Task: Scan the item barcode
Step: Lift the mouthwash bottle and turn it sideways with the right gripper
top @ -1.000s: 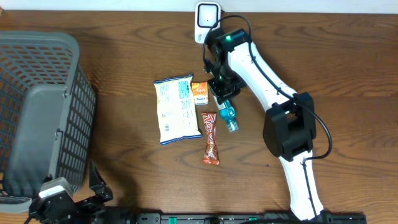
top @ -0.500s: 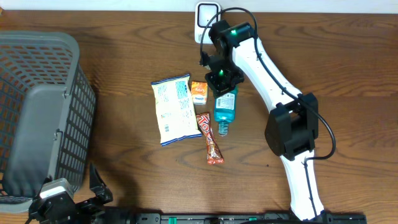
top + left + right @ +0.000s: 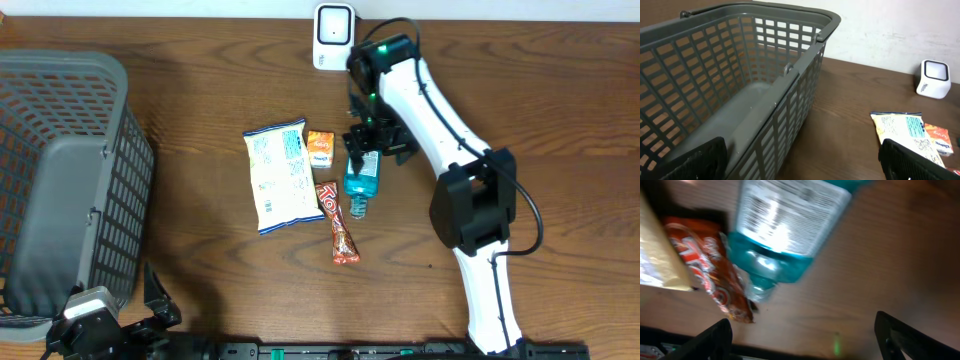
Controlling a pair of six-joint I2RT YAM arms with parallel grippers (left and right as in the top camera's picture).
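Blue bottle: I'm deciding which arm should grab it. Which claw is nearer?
Right. The right claw hangs directly over the blue bottle's base; the left claw sits far off by the basket's near corner.

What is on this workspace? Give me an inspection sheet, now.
Surface: brown wooden table.
Job's things: blue bottle lying flat, below the white scanner.
Clutter: chip bag, orange packet, candy bar, grey basket at left.
Grippers: right gripper open over the bottle, holding nothing; left gripper open, facing the basket.
Cables: black cable looping beside the right arm.
Surroundings: pale wall behind the table.
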